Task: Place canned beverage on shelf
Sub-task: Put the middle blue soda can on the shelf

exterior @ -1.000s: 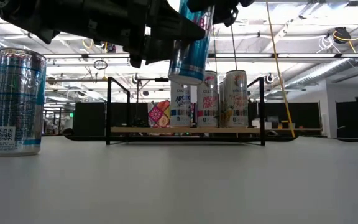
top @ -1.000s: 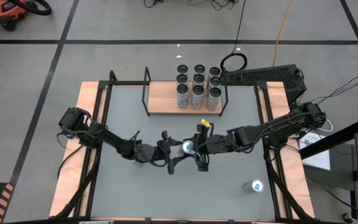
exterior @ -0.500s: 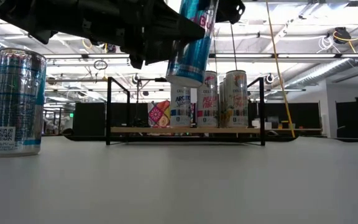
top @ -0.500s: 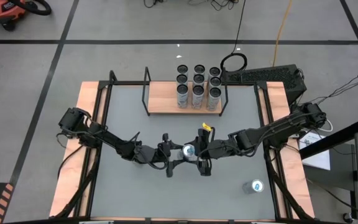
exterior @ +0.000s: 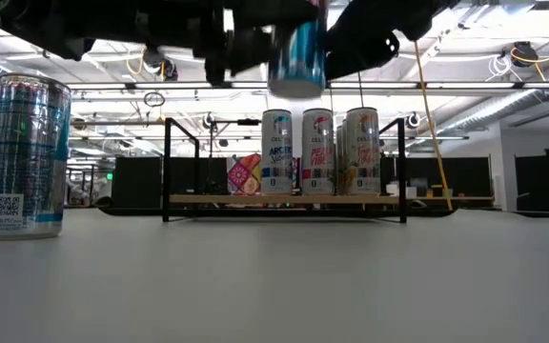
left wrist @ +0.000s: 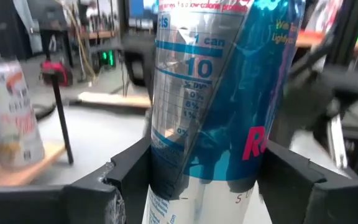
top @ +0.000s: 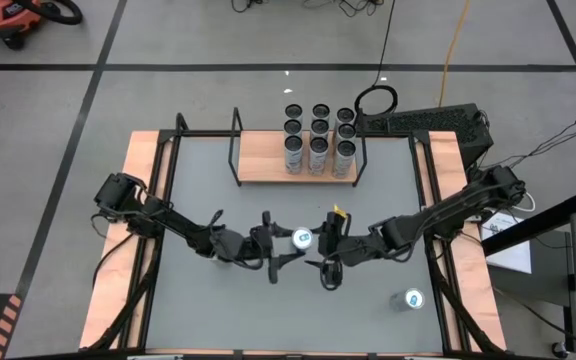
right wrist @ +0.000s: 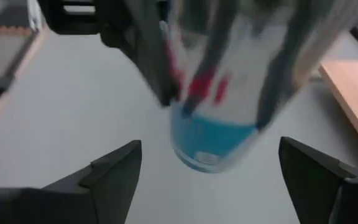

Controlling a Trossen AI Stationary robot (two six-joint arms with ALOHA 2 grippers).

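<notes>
Cans number eleven in all: nine stand packed on the shelf [top: 268,158], at its right end; one blue can [top: 303,237] hangs above the table in front of the shelf, clamped by the left gripper [top: 286,248]; beside it the right gripper [top: 325,262] is spread wide, empty; one spare can [top: 406,299] stands farther right.

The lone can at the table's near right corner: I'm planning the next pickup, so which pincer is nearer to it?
Right. The right pincer is open, up-left of that can; the left pincer is farther left.
</notes>
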